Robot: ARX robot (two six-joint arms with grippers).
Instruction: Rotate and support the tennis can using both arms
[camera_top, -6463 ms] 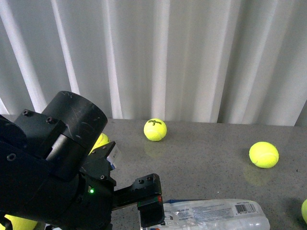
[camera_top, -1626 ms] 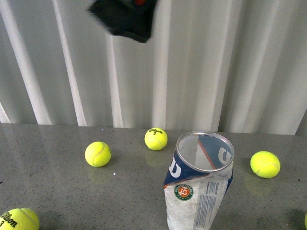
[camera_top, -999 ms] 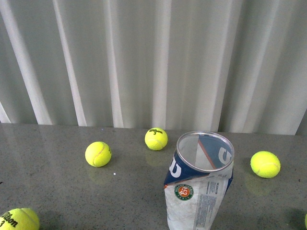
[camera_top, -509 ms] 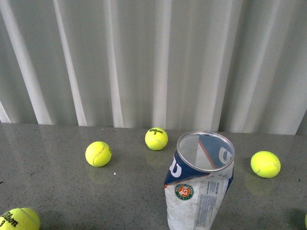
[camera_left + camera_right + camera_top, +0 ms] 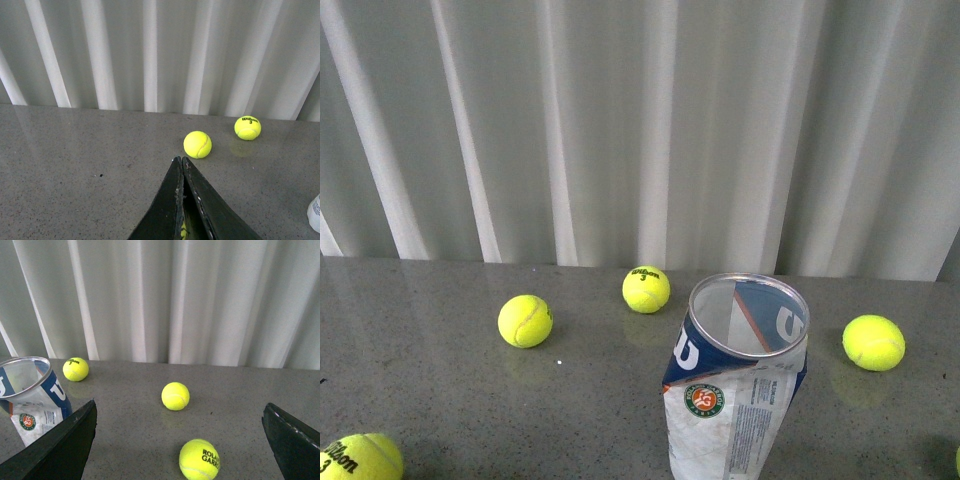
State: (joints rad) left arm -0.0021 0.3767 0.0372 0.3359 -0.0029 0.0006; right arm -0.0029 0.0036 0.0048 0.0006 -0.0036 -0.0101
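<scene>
**A:** Front view first. What about the tennis can (image 5: 735, 385)?

**B:** Standing upright on the grey table (image 5: 440, 400), open silver rim up, leaning a little. Tennis balls scattered round it, nearest ones apart from it on either side. No arm in sight here.

**A:** Left wrist view?

**B:** Left gripper (image 5: 182, 162) with fingers pressed together to a point, nothing between them. Only a sliver of the can at the picture's edge, well away from the tips.

**A:** Right wrist view?

**B:** Right gripper (image 5: 180, 440) spread wide, empty. Can (image 5: 32, 397) off to one side, tilted, untouched.

**A:** So, how to do the supporting well?

**B:** Probably best to open the left fingers before approaching. Come in from opposite sides, low on the body, lightly: crinkled plastic likely to buckle. Avoid nudging the leaning rim, likely to tip.
</scene>
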